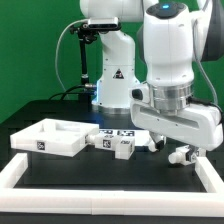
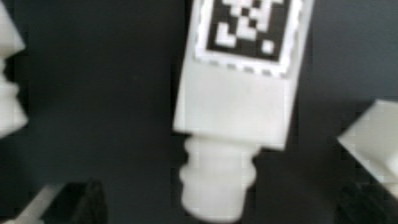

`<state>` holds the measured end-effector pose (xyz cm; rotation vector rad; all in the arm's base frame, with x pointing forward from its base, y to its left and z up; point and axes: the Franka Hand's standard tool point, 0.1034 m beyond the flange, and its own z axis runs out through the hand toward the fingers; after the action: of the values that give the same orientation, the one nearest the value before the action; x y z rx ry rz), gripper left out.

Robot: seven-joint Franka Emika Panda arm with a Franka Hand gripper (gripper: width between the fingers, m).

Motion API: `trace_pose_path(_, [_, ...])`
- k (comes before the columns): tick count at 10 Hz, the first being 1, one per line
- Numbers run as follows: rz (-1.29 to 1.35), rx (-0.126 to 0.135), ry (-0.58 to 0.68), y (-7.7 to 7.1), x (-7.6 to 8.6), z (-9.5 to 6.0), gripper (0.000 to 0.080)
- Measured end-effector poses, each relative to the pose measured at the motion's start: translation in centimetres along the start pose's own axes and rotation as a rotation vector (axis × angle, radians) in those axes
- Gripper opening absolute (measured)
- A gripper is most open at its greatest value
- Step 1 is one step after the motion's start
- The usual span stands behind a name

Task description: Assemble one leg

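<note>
In the wrist view a leg (image 2: 237, 90), a stubby white block with a black-and-white tag on its far end, lies on the dark table. Its narrow rounded peg end reaches in between my fingers (image 2: 71, 206). My gripper (image 2: 222, 208) is open, the jaws standing wide on either side of the peg without touching it. In the exterior view the gripper (image 1: 165, 147) hangs low over the table at the exterior view's right, just above a white leg (image 1: 181, 155).
A large white tray-like piece (image 1: 55, 138) lies at the exterior view's left. The marker board (image 1: 112, 132) lies mid-table, with two more legs (image 1: 122, 146) in front of it. A white border (image 1: 100, 200) edges the table. Other white parts (image 2: 374, 140) flank the leg.
</note>
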<state>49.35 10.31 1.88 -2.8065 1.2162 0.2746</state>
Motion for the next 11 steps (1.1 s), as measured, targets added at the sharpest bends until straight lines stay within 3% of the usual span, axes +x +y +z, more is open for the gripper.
trace_pose_path(2, [0.008,0.002,0.006,0.04,-0.01,0.13,0.0648])
trace_pose_path(4, [0.005,0.002,0.006,0.02,-0.04,0.13,0.042])
trace_pose_path(5, [0.005,0.002,0.006,0.02,-0.04,0.13,0.042])
trace_pose_path(6, [0.004,0.002,0.006,0.02,-0.04,0.13,0.0237])
trace_pose_path(7, [0.004,0.005,0.008,-0.08,0.01,-0.03,0.0104])
trace_pose_path(8, [0.003,0.007,0.009,-0.15,0.04,-0.15,0.0104])
trace_pose_path(9, [0.003,0.007,0.009,-0.19,0.05,-0.17,0.0022])
trace_pose_path(10, [0.002,0.007,0.01,-0.23,0.01,-0.17,0.0007])
trace_pose_path(11, [-0.028,-0.008,0.008,-0.49,-0.53,-0.31,0.0007])
